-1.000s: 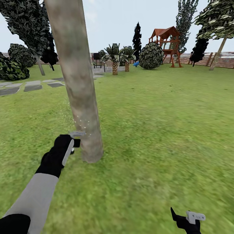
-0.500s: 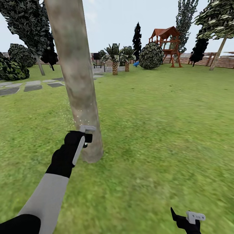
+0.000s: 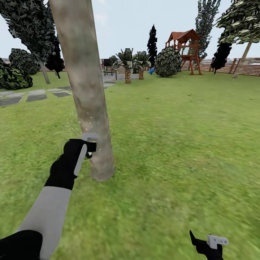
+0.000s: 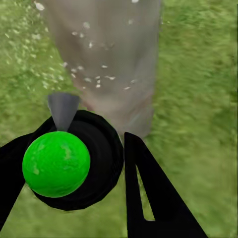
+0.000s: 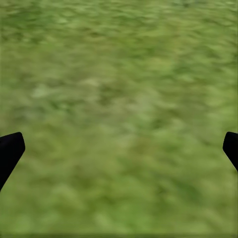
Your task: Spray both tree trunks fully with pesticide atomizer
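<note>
Presently spraying: left claw clenched on pesticide atomizer beside tree trunk base, droplets landing; right claw released over lawn. Next: sweeping upward, likely.

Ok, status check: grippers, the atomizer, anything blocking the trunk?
Left gripper shut on the pesticide atomizer, nozzle at the tree trunk, droplets in the air. Right gripper open, low over the grass. Nothing in the way.
</note>
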Tool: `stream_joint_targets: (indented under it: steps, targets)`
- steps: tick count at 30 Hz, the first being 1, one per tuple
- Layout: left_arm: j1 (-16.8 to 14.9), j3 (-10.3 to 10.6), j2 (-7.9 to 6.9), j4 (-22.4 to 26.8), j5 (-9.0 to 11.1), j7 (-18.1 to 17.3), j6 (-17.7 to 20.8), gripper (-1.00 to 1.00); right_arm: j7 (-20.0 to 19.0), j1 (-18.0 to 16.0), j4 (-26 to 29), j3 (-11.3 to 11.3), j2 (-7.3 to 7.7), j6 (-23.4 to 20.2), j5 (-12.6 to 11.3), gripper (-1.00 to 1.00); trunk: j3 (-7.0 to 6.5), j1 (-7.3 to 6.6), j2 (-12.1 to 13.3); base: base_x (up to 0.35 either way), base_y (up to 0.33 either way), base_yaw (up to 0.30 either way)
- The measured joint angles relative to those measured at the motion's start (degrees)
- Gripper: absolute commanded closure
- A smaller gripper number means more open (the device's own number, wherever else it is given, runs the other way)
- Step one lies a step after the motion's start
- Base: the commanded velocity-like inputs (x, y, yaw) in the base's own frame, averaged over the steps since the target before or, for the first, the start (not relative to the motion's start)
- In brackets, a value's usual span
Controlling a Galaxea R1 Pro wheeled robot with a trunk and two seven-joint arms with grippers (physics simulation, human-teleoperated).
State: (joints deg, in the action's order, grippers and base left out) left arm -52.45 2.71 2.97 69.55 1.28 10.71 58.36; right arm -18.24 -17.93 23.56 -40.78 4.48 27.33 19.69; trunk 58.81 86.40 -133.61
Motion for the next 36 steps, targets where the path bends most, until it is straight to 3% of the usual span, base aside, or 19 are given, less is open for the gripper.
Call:
stream_joint_targets:
  steps: [2,5,7,9,12,14,17,18,20,21,23,25,28,32,34,36]
  targets:
    - [-0.8,1.01,1.37,0.0,-0.17,0.01,0.09,1.0,-0.01,0.0,0.0,0.0,0.0,0.0,0.0,-1.0,0.0,0.0,0.0,0.0,0.0,0.0]
    - [-1.28,1.2,1.03,0.03,-0.87,0.02,0.19,1.0,-0.01,0.0,0.0,0.0,0.0,0.0,0.0,-1.0,0.0,0.0,0.0,0.0,0.0,0.0]
    - [-1.28,0.9,-0.42,0.06,-1.16,0.06,0.24,1.0,-0.03,0.0,0.0,0.0,0.0,0.0,0.0,-1.0,0.0,0.0,0.0,0.0,0.0,0.0]
    - [-1.26,0.74,-3.61,1.25,-1.18,0.04,0.34,1.0,-0.01,0.0,0.0,0.0,0.0,0.0,-0.01,-1.0,0.0,0.0,0.0,0.0,0.0,0.0]
    - [-0.97,0.79,-5.11,2.13,0.95,0.01,0.25,1.0,-0.03,0.0,0.0,0.0,0.0,0.0,0.0,-1.0,0.0,0.0,0.0,0.0,0.0,0.0]
    - [-0.67,1.3,-3.7,2.32,1.99,0.0,0.18,1.0,-0.01,0.0,0.0,0.0,0.0,0.0,0.0,-1.0,0.0,0.0,0.0,0.0,0.0,0.0]
    - [-0.64,1.57,0.01,2.33,1.72,0.07,0.12,1.0,0.02,0.0,0.0,0.0,0.0,0.0,-0.01,-1.0,0.0,0.0,0.0,0.0,0.0,0.0]
    - [-0.51,1.22,-0.34,2.31,0.86,0.1,0.27,1.0,0.0,0.0,0.0,0.0,0.0,0.0,0.0,-1.0,0.0,0.0,0.0,0.0,0.0,0.0]
    - [-0.23,0.91,-3.98,2.3,0.55,0.06,0.34,1.0,0.02,0.0,0.0,0.0,0.0,0.0,0.04,-1.0,0.0,0.0,0.0,0.0,0.0,0.0]
    - [-0.17,0.85,-5.7,2.24,0.75,0.04,0.34,1.0,0.03,0.0,0.0,0.0,0.0,0.0,0.03,-1.0,0.0,0.0,0.0,0.0,0.0,0.0]
    - [-0.12,1.09,-7.68,2.23,2.16,0.02,0.24,1.0,0.04,0.0,0.0,0.0,0.0,0.0,0.07,-1.0,0.0,0.0,0.0,0.0,0.0,0.0]
    - [0.25,1.94,-7.43,2.25,2.93,0.0,0.15,1.0,0.04,0.0,-0.03,0.0,-0.01,0.0,0.08,-1.0,0.0,0.0,0.0,0.0,0.0,0.0]
    - [2.07,5.76,-7.04,2.21,3.37,0.0,0.11,1.0,0.04,0.0,-0.08,0.0,-0.05,0.0,0.09,-1.0,0.01,0.01,0.0,0.0,0.0,0.0]
    - [5.89,6.6,-6.21,1.39,4.64,-0.02,-0.49,1.0,0.04,0.0,-0.09,0.0,-0.08,0.0,0.09,-1.0,0.02,0.01,0.01,0.0,0.0,0.0]
    - [7.61,6.61,-5.79,-3.17,4.76,0.44,-1.51,1.0,0.04,0.0,-0.09,0.0,-0.09,0.0,0.08,-1.0,0.02,0.01,0.01,0.0,0.0,0.0]
    - [7.98,6.6,-5.48,-8.68,4.33,0.88,-6.21,1.0,0.04,0.0,-0.09,0.0,-0.09,0.0,0.08,-1.0,0.01,0.01,0.01,0.0,0.0,0.0]
